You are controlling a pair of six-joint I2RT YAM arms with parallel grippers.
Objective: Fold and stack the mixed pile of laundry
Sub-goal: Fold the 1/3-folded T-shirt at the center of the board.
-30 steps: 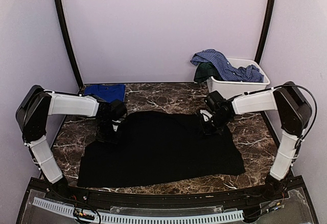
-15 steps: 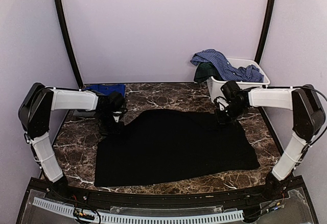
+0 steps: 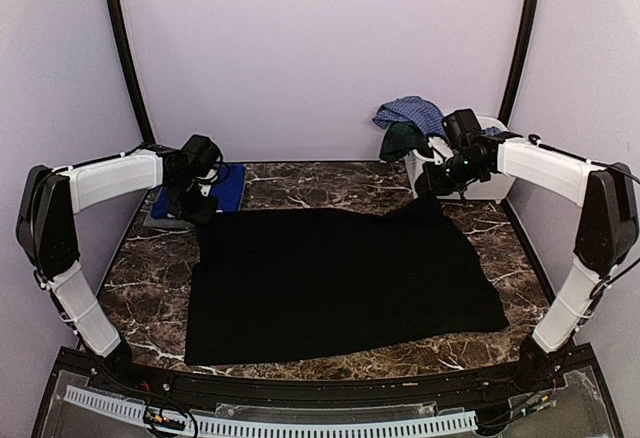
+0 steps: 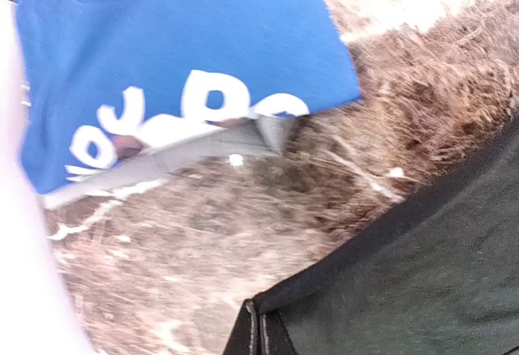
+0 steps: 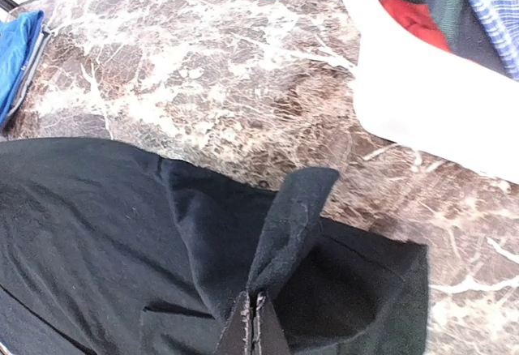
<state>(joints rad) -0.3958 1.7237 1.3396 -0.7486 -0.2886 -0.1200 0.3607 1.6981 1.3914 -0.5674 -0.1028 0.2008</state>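
Observation:
The large black garment (image 3: 340,278) of the laundry pile lies spread over the marble table. My left gripper (image 3: 197,210) is shut on its far left corner, seen pinched at the fingertips in the left wrist view (image 4: 258,331). My right gripper (image 3: 432,186) is shut on the far right corner, lifted slightly; the fabric stands up from the closed jaws (image 5: 255,322). A folded royal-blue printed tee (image 3: 225,183) lies at the back left. The blue checked shirt (image 3: 410,111), a green plaid garment (image 3: 400,140) and a red piece (image 5: 413,19) sit in the bin.
The white plastic bin (image 3: 490,190) stands at the back right, just behind my right gripper. The blue tee (image 4: 178,55) rests on a folded grey garment (image 4: 203,151) close behind my left gripper. Bare marble (image 3: 300,183) shows between tee and bin.
Both grippers have moved toward the back of the table and apart, drawing the black garment's far edge with them. The garment now lies farther back and more squared.

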